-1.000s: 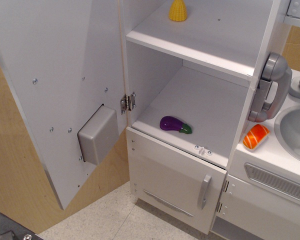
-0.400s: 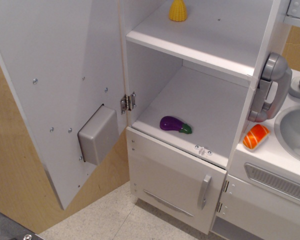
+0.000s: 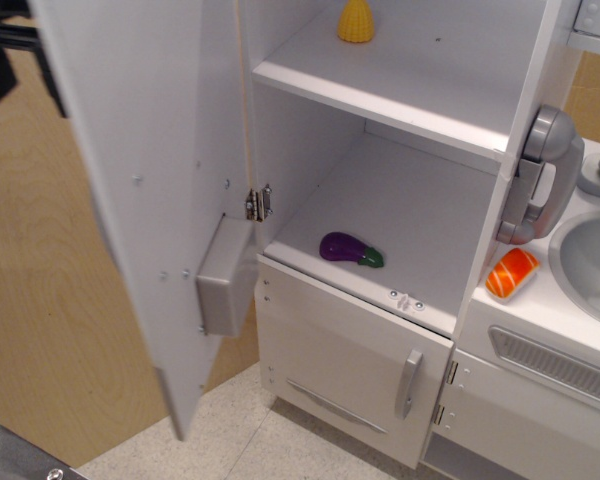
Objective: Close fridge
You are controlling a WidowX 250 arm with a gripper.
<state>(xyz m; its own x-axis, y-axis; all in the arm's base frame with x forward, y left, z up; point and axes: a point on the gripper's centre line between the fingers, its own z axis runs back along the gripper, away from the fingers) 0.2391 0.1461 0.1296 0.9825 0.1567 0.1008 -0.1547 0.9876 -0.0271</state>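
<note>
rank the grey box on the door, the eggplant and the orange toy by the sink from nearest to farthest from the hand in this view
The hand shows only partly, dark, at top left behind the door's edge.
1. Grey box, on the door's inner face, left.
2. Eggplant, lower shelf, middle.
3. Orange toy, by the sink, far right.

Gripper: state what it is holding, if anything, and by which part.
Cannot be told. Only a dark part of the gripper shows at the top left, behind the outer edge of the open fridge door; any contact is hidden.
</note>
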